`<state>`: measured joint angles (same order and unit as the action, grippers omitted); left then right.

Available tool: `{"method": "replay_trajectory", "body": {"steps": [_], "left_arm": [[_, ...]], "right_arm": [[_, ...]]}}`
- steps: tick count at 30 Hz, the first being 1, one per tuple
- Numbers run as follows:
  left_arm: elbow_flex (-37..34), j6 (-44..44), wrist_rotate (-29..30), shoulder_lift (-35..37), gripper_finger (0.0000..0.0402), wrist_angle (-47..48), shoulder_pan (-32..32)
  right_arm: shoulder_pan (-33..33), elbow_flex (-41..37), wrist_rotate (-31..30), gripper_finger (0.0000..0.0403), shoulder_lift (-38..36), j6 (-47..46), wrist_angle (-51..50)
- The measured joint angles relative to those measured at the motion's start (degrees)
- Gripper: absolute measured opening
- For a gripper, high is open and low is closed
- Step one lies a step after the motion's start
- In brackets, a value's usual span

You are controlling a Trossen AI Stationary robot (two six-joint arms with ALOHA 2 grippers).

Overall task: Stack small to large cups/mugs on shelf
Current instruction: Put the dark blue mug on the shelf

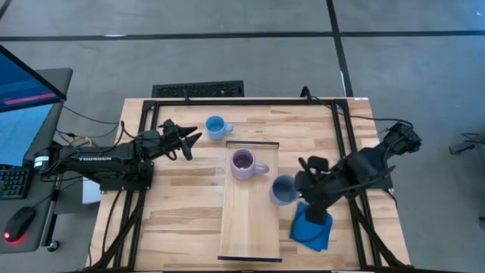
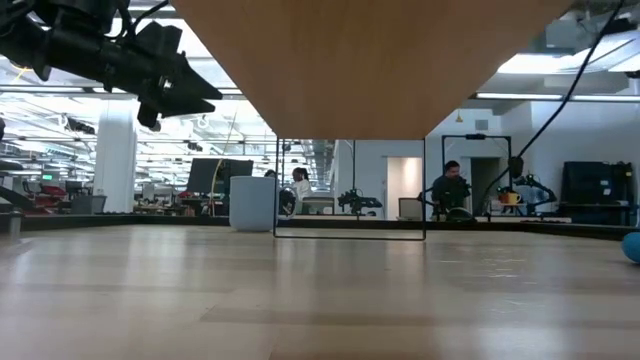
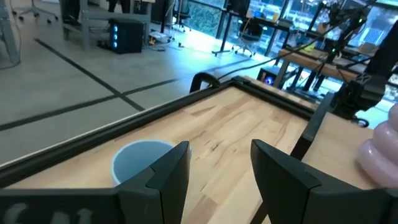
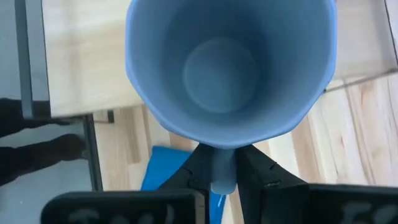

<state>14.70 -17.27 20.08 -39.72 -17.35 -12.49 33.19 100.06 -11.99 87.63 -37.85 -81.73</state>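
- Wooden planks make up the table (image 1: 182,205), with the long pale shelf (image 1: 250,220) standing on legs above it.
- Right hand (image 1: 301,184) pinches the grey-blue mug (image 1: 283,189) by its handle, at the shelf's edge.
- Purple mug (image 1: 244,164) sits on the shelf, near that hand.
- Left hand (image 1: 191,140) is partly open, bright blue mug (image 1: 217,126) just beside it.

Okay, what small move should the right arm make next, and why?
Probably carry the grey-blue handled mug a little further over the long light-wood shelf: the right hand grips its handle, the mug sits at the shelf's edge, and the pale purple mug already stands there.
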Motion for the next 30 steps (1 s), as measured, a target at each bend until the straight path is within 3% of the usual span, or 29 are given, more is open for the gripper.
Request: {"method": "replay_trajectory", "body": {"steps": [12, 30], "left_arm": [[0.00, -0.03, -0.58, 0.00, 0.0162, 6.44, 0.00], [0.00, 0.38, -1.83, 0.00, 0.0162, 6.48, 0.02]], "right_arm": [[-4.80, 11.11, 0.16, 0.0058, 12.69, 5.47, 0.50], [-9.01, 24.24, 5.15, 0.0058, 25.90, 12.85, 1.92]]}}
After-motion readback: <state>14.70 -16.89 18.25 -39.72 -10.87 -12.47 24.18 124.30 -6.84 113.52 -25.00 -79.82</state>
